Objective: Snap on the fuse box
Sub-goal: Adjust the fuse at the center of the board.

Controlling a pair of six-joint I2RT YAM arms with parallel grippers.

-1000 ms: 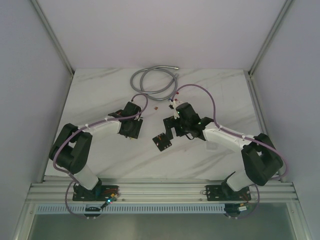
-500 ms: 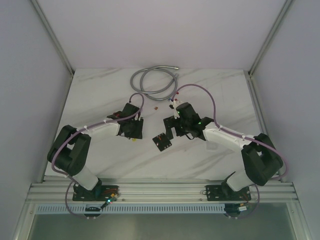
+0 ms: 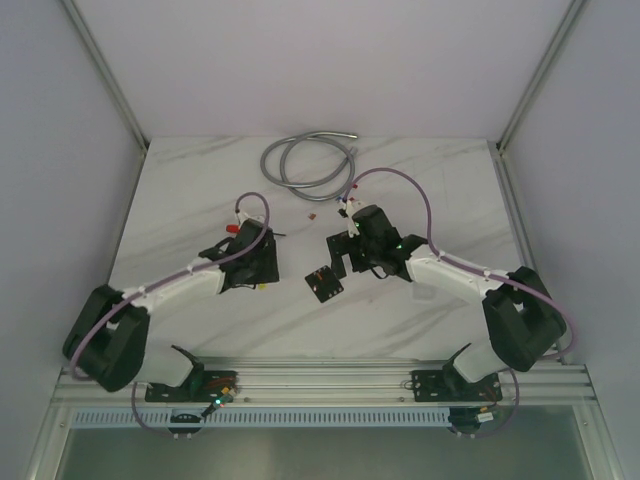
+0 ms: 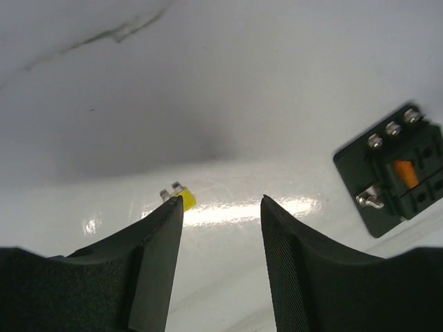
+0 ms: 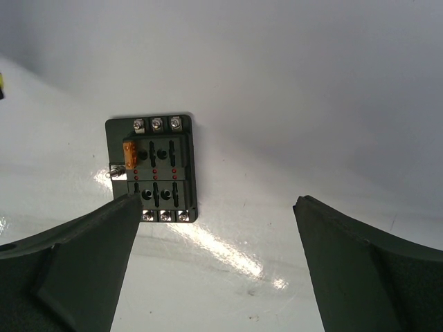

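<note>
I see the fuse box (image 3: 323,282) flat on the tabletop (image 3: 190,190), my left gripper (image 4: 221,202) to its left, jaws released with a yellow fuse (image 4: 185,200) at one tip, my right gripper (image 5: 216,200) just beyond the box, jaws spread wide, grey hose (image 3: 310,181) coiled far behind it.

Marble table (image 3: 190,195): fuse box (image 3: 323,282), hose (image 3: 300,160), fuse (image 4: 186,201)

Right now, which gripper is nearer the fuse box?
Right. The right gripper is open just short of the fuse box, which lies ahead of one fingertip. The left gripper is farther away, to the box's left in the top view, open beside a yellow fuse.
</note>
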